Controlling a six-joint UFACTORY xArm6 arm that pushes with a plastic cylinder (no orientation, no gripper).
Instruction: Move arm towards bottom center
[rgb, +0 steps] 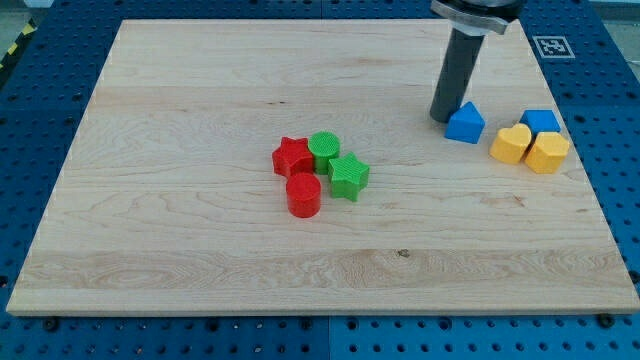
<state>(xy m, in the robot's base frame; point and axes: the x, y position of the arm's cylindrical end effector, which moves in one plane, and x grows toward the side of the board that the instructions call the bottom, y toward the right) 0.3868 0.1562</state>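
Resting my tip (441, 118) on the wooden surface (200, 260), I am standing in the upper right part of the board, with the rod rising straight toward the view's top edge. I carry no jaws at all, only this dark rod, so nothing is being pinched or spread. My tip is sitting just beside the blue triangular block (465, 123), on its left side, and I cannot tell whether the two are touching.

To the right of that block a small cluster is lying near the board's right edge: a blue block (541, 122) whose shape is partly hidden, a yellow heart (512, 144) in front of it to the left, and a yellow hexagonal block (547, 152) beside the heart, the three pressing close together.

Near the board's middle, well apart from my tip, four more blocks are huddling together: a red star (292, 156), a green cylinder (324, 149) just right of it, a green star (348, 176) lower right, and a red cylinder (303, 194) at the group's bottom.

The bottom centre of the surface is lying far below and to the left of my tip, beyond the red and green group.
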